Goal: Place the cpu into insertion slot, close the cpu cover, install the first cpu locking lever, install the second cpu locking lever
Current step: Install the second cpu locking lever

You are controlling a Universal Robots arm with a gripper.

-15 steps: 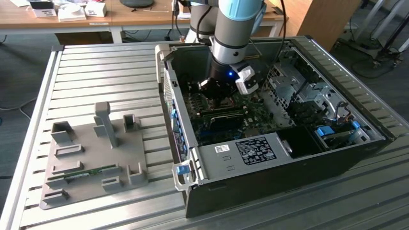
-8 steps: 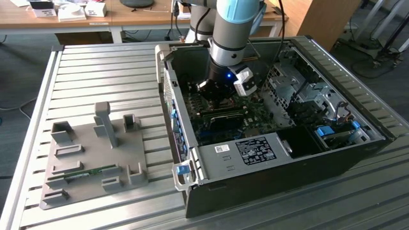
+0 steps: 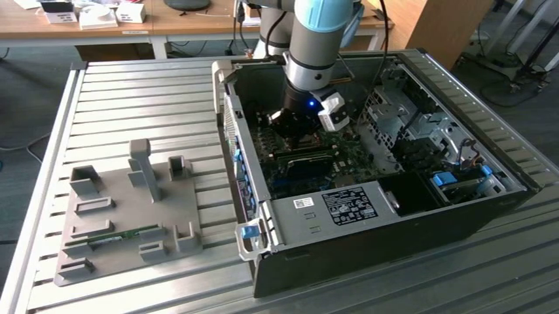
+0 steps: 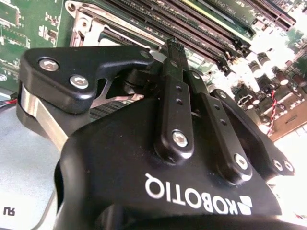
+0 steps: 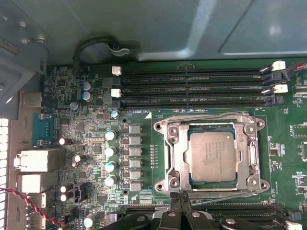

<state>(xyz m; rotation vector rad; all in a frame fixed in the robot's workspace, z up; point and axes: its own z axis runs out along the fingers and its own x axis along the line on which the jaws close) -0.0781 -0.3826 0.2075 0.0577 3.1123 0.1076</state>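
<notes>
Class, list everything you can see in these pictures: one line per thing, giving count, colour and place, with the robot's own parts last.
computer case: one, black and grey, open, on the slatted table.
slatted table: one, silvery, under the case and fixture.
grey fixture: one, grey, on the table toward the exterior view's left.
motherboard: one, green, inside the case.
memory slots: several, black, in rows beside the socket.
cpu: one, silvery-grey, seated in the socket.
cpu cover: one, silver metal frame, lying flat around the cpu.
wooden desk: one, brown, behind the table.
arm: one, grey and blue, reaching into the case.
claw: one, black, fingers together, over the motherboard.
</notes>
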